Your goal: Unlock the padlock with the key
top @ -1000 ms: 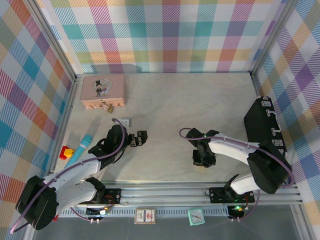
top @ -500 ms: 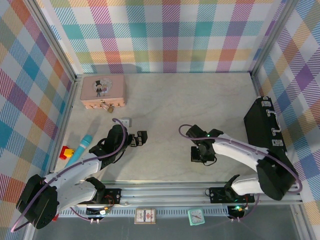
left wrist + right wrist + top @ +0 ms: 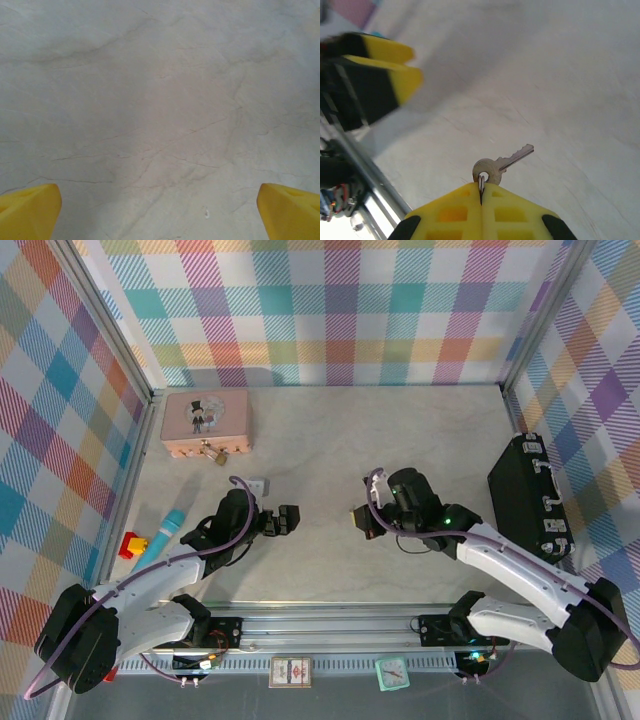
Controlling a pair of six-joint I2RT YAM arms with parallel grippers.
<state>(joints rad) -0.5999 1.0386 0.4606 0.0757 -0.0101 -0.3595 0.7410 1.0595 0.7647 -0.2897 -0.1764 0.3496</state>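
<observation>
The small brass padlock (image 3: pixel 215 453) hangs at the front of the pink tin (image 3: pixel 205 420) at the far left of the table. My right gripper (image 3: pixel 361 521) hovers over the table's middle, shut (image 3: pixel 481 192) on the little ring of the silvery key (image 3: pixel 503 162), whose blade sticks out to the upper right above the marble top. My left gripper (image 3: pixel 286 519) stands open a short way to its left, over bare marble with nothing between its yellow fingertips (image 3: pixel 30 210). Those yellow fingers (image 3: pixel 390 65) also show blurred in the right wrist view, upper left.
A black case (image 3: pixel 530 490) lies along the right wall. A blue stick (image 3: pixel 168 530) and a red-yellow block (image 3: pixel 131 543) lie at the left edge, and a small white square (image 3: pixel 250 483) sits near the left arm. A card box (image 3: pixel 291 671) and a small clock (image 3: pixel 392 673) sit below the rail.
My right gripper rose off the table near the front and swung back and left with the key in it. The left arm barely moved.
</observation>
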